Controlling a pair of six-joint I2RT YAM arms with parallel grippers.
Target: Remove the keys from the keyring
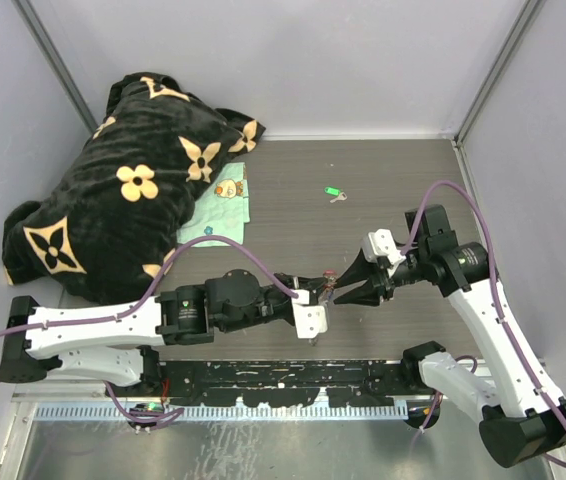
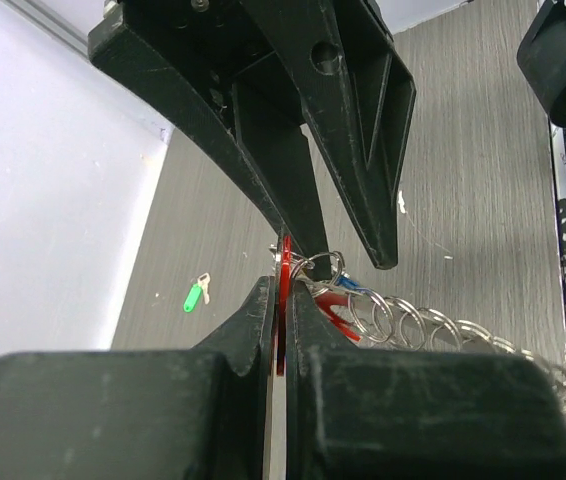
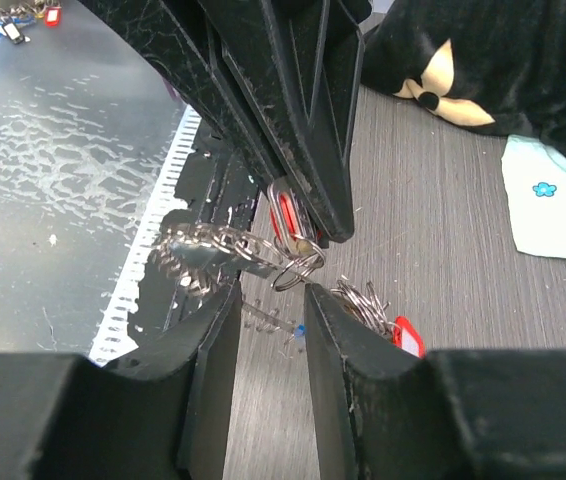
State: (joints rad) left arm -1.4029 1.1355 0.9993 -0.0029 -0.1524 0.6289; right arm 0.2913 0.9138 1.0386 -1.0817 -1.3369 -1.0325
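The task stood partly done. One small silver key with a green plastic tag (image 1: 333,192) lay loose on the grey wood-grain table (image 1: 403,170), well apart from both arms. The keyring (image 2: 413,322), a chain-like loop of linked silvery wire rings, hung above the near edge of the table between the two arms.

The left gripper (image 2: 281,296) had its fingers pressed together on a flat red plastic key tag (image 3: 285,215), held on edge. From that tag a small split wire ring (image 3: 298,265) led to the chain. The right gripper (image 3: 273,300) met it tip to tip, its fingers partly spread either side of that small ring, with no firm pinch showing.

This red-tagged key had not yet come free, and at least one more red-tagged key (image 3: 408,337) remained on the chain, so several keys probably remained.
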